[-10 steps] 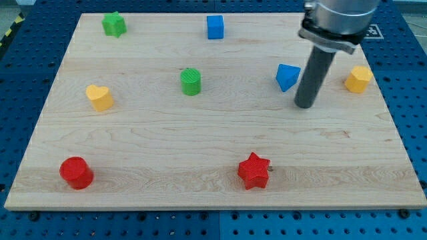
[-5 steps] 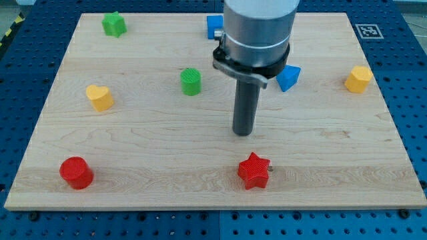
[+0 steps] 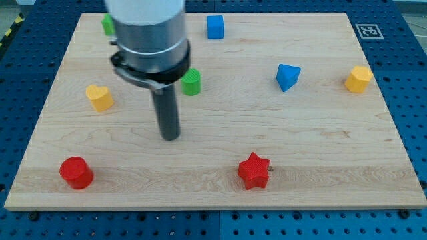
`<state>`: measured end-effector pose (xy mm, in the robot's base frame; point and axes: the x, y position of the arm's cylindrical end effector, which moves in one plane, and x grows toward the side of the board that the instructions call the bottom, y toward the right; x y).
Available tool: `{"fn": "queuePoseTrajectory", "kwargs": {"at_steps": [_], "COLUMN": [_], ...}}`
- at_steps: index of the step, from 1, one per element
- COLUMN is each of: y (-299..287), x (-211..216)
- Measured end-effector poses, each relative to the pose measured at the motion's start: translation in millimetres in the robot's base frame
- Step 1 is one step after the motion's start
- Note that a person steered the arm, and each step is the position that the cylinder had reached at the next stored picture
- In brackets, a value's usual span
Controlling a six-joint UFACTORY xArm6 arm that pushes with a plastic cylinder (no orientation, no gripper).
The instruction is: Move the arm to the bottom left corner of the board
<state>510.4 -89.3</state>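
Observation:
My tip [image 3: 171,136] rests on the wooden board [image 3: 320,147], left of the middle. It stands up and to the right of the red cylinder [image 3: 76,173] that sits near the board's bottom left corner. The yellow heart block [image 3: 99,97] lies to the tip's upper left. The red star [image 3: 254,171] lies to its lower right. The green cylinder [image 3: 193,82] is just above the tip, partly behind the arm. No block touches the tip.
A blue cube [image 3: 215,27] sits at the top middle. A blue triangular block [image 3: 287,76] and a yellow hexagonal block [image 3: 358,79] lie at the right. A green block [image 3: 107,25] shows partly behind the arm at the top left.
My tip has slid from the right side of the board leftward and slightly down, past the middle. No block has moved.

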Motion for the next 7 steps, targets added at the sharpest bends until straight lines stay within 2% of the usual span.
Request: {"fn": "queuePoseTrajectory", "kwargs": {"at_steps": [5,7], "y": [-139.0,-168.7], "x": [-0.3,15.6]}}
